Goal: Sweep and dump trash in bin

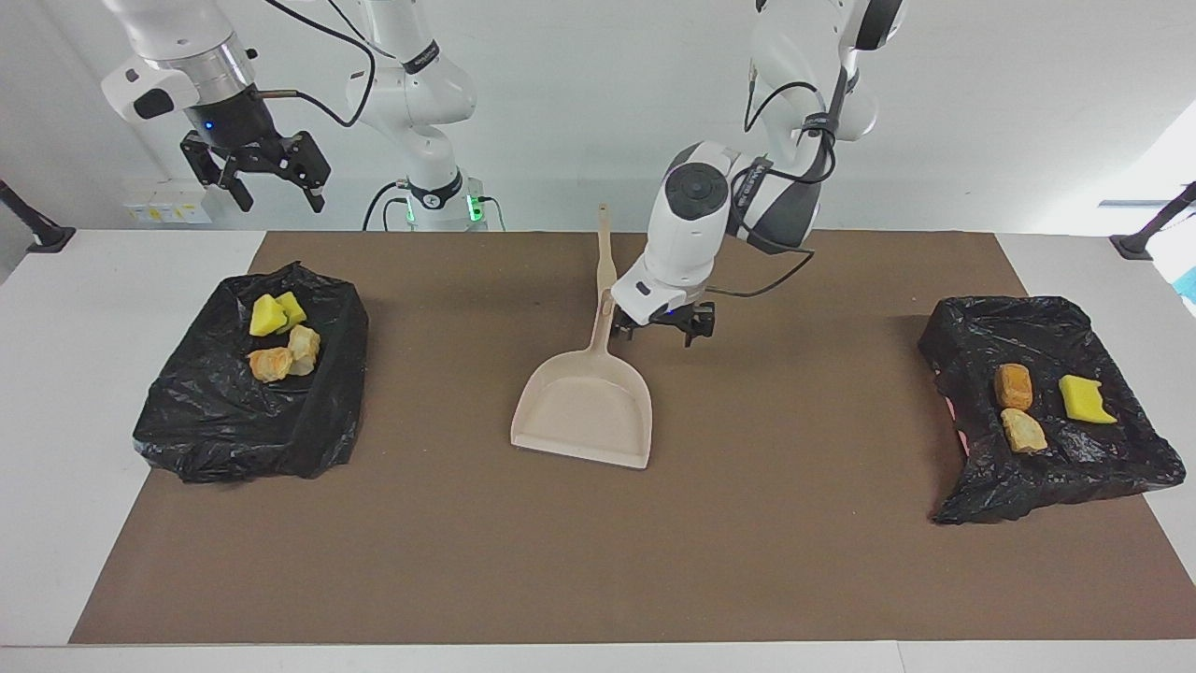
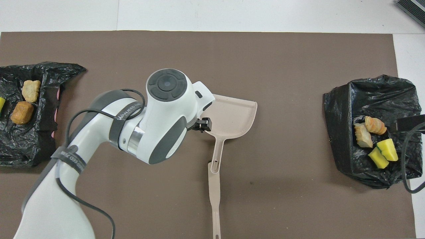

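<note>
- I see my left claw [image 1: 665, 327] spread wide beside the dustpan [image 1: 584, 411] handle, holding nothing.
- My right claw [image 1: 271, 178] waits open (empty) above one bin [image 1: 234, 430].

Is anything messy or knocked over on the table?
Nothing is spilled. The dustpan lies empty mid-mat, and all the trash sits in the two bag-lined bins. The open left gripper hangs beside the dustpan's handle; the right gripper waits, open, up above the table edge.

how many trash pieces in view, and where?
7. Four in the black bin at the right arm's end: two yellow, two bread. Three in the other bin: two bread, one yellow. None seen on the mat; some may be hidden.
</note>
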Controlling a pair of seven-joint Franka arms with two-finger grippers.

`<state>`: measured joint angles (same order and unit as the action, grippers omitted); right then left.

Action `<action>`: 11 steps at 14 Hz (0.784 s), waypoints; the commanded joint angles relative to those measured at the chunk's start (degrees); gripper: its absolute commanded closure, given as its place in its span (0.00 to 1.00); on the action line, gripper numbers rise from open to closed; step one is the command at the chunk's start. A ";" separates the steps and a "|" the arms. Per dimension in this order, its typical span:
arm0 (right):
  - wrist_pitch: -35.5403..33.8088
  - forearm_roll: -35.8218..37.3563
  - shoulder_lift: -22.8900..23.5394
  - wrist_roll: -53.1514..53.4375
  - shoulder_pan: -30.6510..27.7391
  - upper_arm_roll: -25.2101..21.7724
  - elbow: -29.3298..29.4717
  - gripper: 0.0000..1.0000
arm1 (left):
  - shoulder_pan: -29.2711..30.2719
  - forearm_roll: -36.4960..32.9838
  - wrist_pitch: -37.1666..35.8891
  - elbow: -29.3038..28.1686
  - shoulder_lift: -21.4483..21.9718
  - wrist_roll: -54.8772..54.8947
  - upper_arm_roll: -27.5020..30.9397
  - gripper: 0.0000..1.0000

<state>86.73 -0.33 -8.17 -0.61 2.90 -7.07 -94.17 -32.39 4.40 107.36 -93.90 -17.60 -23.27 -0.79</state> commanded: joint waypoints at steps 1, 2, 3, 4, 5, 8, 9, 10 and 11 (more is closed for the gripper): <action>-0.42 0.94 -0.09 -1.85 -0.27 0.30 0.48 0.00 | 3.37 0.44 -1.37 -0.50 1.86 0.68 1.39 0.00; -0.42 0.94 -0.09 -1.85 -0.27 0.30 0.48 0.00 | 4.78 0.44 -1.37 -0.50 2.65 1.29 2.45 0.00; -0.42 1.03 -0.09 -1.76 -0.27 0.30 0.48 0.00 | 6.10 0.44 -1.28 -0.50 3.27 3.30 3.24 0.00; -0.42 1.03 -0.09 -1.76 -0.27 0.30 0.48 0.00 | 7.50 0.44 -1.28 -0.50 3.88 6.54 3.60 0.00; -0.42 1.03 -0.09 -1.76 -0.27 0.30 0.48 0.00 | 9.26 0.44 -1.28 -0.50 4.67 10.31 4.12 0.00; -0.50 1.03 -0.09 -1.85 -0.27 0.30 0.48 0.00 | 15.32 0.44 -1.19 -0.41 6.79 16.57 4.57 0.00; -0.59 0.94 -0.09 -1.85 -0.27 0.30 0.48 0.00 | 17.69 0.44 -1.28 -0.50 7.57 19.11 4.57 0.00; -0.51 0.94 -0.09 -1.85 -0.27 0.30 0.48 0.00 | 19.10 0.44 -1.45 -0.50 8.10 21.49 4.57 0.00; -0.42 1.12 -0.09 -1.76 -0.27 0.30 0.48 0.00 | 20.16 0.44 -1.98 -0.50 9.07 22.99 4.74 0.00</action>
<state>86.73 -0.33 -8.17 -0.61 2.90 -7.07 -94.17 -14.19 4.40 106.90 -93.81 -10.71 -3.41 4.22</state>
